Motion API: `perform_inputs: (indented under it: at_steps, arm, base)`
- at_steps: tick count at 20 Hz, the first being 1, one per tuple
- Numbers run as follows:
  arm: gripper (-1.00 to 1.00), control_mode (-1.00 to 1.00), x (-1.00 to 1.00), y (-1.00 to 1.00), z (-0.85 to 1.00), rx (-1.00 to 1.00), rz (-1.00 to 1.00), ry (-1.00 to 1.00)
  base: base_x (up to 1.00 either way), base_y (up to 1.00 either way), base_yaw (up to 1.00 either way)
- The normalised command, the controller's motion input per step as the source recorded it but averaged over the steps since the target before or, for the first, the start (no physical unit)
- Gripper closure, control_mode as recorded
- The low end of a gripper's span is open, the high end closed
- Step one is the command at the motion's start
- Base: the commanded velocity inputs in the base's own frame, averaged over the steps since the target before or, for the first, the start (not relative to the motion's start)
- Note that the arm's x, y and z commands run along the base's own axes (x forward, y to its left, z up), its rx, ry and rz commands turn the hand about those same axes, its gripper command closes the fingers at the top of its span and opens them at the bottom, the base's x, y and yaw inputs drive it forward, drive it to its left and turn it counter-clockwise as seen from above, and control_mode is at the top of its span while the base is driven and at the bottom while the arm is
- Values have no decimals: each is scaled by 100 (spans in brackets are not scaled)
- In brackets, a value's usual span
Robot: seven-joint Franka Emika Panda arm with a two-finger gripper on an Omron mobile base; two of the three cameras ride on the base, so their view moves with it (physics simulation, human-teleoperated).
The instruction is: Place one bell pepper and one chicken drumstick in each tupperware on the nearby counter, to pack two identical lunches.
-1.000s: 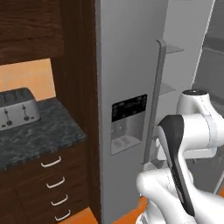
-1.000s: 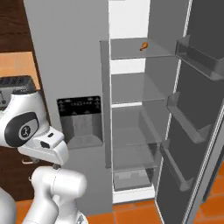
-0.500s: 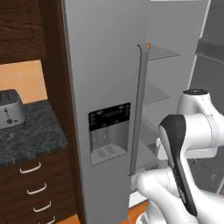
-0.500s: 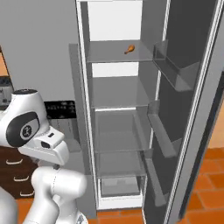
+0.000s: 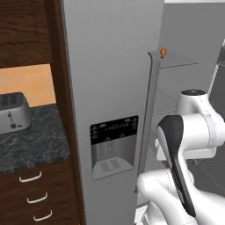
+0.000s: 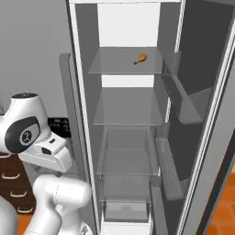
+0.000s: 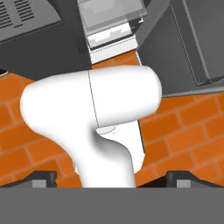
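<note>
One chicken drumstick (image 6: 141,58) on the open fridge's (image 6: 126,114) top shelf, one toaster (image 5: 13,112) on the counter (image 5: 30,145), gripper (image 7: 111,177) fingers spread wide, empty.

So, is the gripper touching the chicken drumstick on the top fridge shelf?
Apart. The hand view shows the open gripper pointing down at the floor; the right base view shows the chicken drumstick lying alone on the top shelf.

- Lighting even and bright, with no visible source.
- Shadows soft; fridge (image 6: 128,114) interior shaded grey.
- Rendered edges slightly soft; no glare or distortion.
</note>
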Motion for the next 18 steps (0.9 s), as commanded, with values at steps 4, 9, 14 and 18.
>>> perform_inputs:
  at_steps: [4,9,14,18]
  arm:
    - [-100,100,0,0,0,0,0,0]
    - [-100,100,0,0,0,0,0,0]
    - [-100,100,0,0,0,0,0,0]
    - [-100,100,0,0,0,0,0,0]
  base:
    - [-18,-63,0]
    - [19,-13,-1]
    - [39,-17,-15]
    - [6,-39,-4]
